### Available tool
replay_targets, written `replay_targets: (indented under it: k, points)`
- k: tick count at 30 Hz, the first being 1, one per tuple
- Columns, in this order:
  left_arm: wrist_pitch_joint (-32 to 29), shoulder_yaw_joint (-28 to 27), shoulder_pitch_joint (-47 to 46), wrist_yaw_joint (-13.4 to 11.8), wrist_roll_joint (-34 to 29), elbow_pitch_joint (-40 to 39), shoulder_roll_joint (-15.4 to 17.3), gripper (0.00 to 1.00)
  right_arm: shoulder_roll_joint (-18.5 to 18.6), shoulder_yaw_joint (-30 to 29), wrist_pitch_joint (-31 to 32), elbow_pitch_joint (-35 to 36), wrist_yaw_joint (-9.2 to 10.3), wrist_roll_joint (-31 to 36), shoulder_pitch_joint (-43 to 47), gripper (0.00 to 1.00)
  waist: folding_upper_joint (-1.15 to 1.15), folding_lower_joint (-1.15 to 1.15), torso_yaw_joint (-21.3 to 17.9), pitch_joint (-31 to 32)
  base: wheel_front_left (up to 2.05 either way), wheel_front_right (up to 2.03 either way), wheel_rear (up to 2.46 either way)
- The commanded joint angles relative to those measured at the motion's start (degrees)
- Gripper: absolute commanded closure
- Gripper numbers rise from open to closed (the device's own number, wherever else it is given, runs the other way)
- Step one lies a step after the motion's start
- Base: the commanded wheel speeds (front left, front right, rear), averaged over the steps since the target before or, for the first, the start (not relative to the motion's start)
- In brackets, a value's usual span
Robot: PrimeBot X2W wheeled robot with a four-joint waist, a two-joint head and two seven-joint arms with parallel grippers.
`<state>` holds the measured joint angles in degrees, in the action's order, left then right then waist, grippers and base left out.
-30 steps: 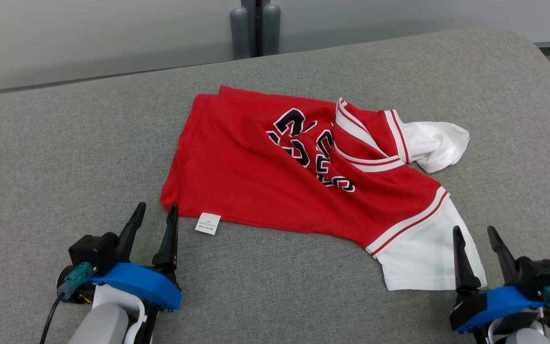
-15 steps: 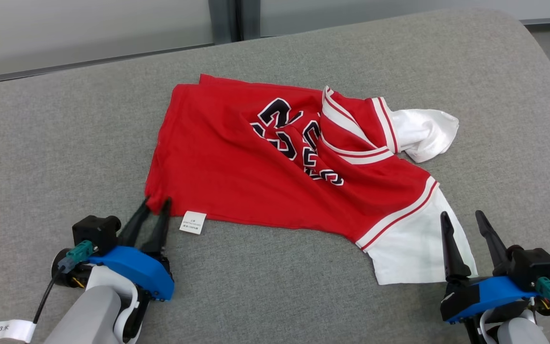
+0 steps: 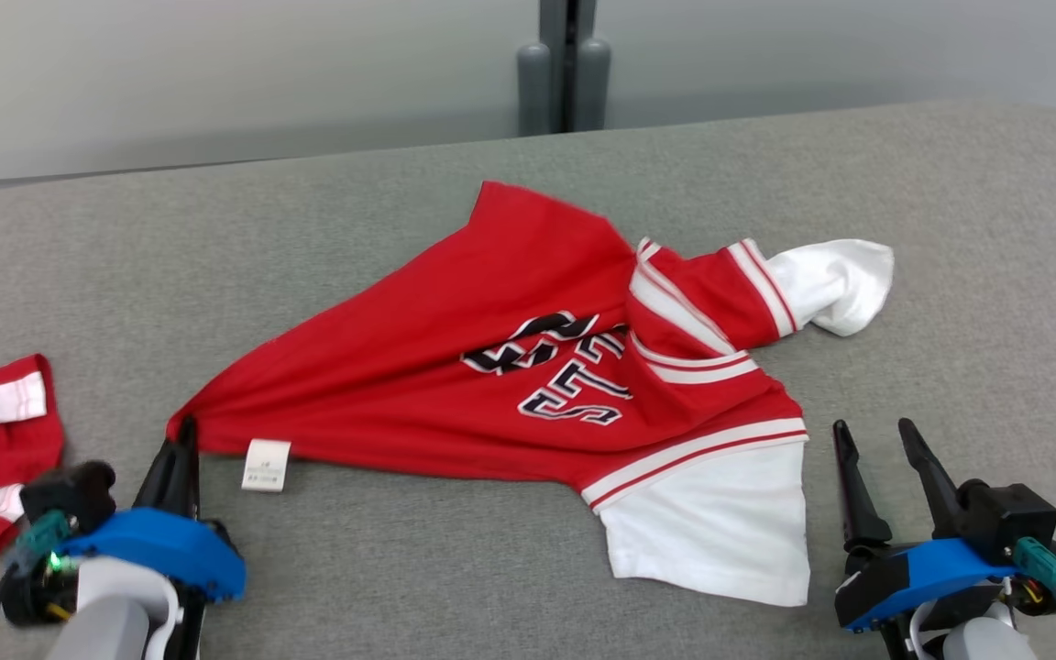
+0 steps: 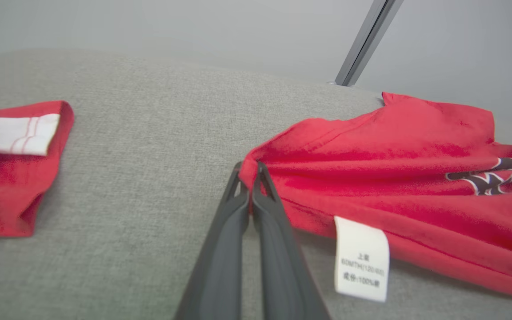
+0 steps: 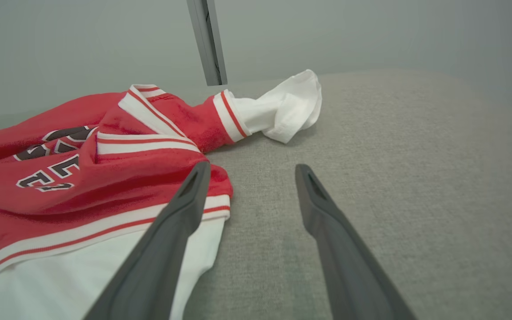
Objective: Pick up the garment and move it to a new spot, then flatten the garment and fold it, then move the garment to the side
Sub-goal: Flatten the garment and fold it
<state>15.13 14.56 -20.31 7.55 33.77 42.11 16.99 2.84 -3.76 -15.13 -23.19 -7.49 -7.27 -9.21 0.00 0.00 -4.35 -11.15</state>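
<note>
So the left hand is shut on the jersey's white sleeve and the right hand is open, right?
Not quite: the left hand is shut on the jersey at its red hem corner, beside the white label, not on a white sleeve, as the left wrist view shows. The right hand is indeed open.

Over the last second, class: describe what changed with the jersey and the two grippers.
The left gripper closed on the red jersey at the hem corner beside the care label and dragged it toward the robot's left, stretching the cloth to a point. The right gripper stayed open beside the white sleeve.
</note>
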Motion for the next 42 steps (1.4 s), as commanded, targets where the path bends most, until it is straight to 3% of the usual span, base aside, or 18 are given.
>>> replay_targets:
  k: [1, 15, 16, 17, 24, 30, 42]
  points:
    - [0.0, -1.8, 1.9, -0.1, -0.8, 1.2, -0.8, 1.00, 0.2, 0.6, 0.0, -0.5, 0.01, -0.6, -0.6, 0.00, 0.00, 0.00, 0.8, 0.5, 0.00, 0.00, 0.00]
    - [0.0, -8.2, 12.2, -0.1, -3.9, 4.9, -6.6, 1.00, 0.2, 4.4, 0.0, -3.3, 0.00, -3.2, 1.9, 0.00, 0.00, 0.00, 2.9, 7.8, 0.00, 0.00, 0.00]
    - [0.0, -9.4, 13.2, -0.1, -5.2, 3.8, -7.4, 0.15, 0.2, 4.7, 0.0, -3.4, 0.00, -3.5, 2.6, 0.00, 0.00, 0.00, 3.2, 8.8, 0.00, 0.00, 0.00]
    - [0.0, -9.9, 13.8, -0.1, -6.0, 3.0, -7.7, 0.00, 0.2, 4.9, 0.0, -3.4, 0.00, -3.6, 3.1, 0.00, 0.00, 0.00, 3.3, 9.3, 0.00, 0.00, 0.00]
    - [0.0, -14.5, 17.5, -0.1, -12.8, -5.8, -9.6, 0.00, 0.2, 7.4, 0.0, -1.3, 0.00, -0.6, 5.3, 0.00, 0.00, 0.00, 3.6, 11.0, 0.00, 0.00, 0.00]
    - [0.0, -15.3, 20.4, -0.1, -18.2, -11.7, -11.0, 0.00, 0.2, 8.0, 0.0, -0.1, 0.00, 0.4, 7.0, 0.00, 0.00, 0.00, 3.6, 12.2, 0.00, 0.00, 0.00]
    - [0.0, -15.3, 22.1, -0.1, -19.9, -12.3, -12.4, 0.00, 0.2, 7.7, 0.0, -2.0, 0.00, 0.8, 8.3, 0.00, 0.00, 0.00, 4.1, 12.1, 0.00, 0.00, 0.00]
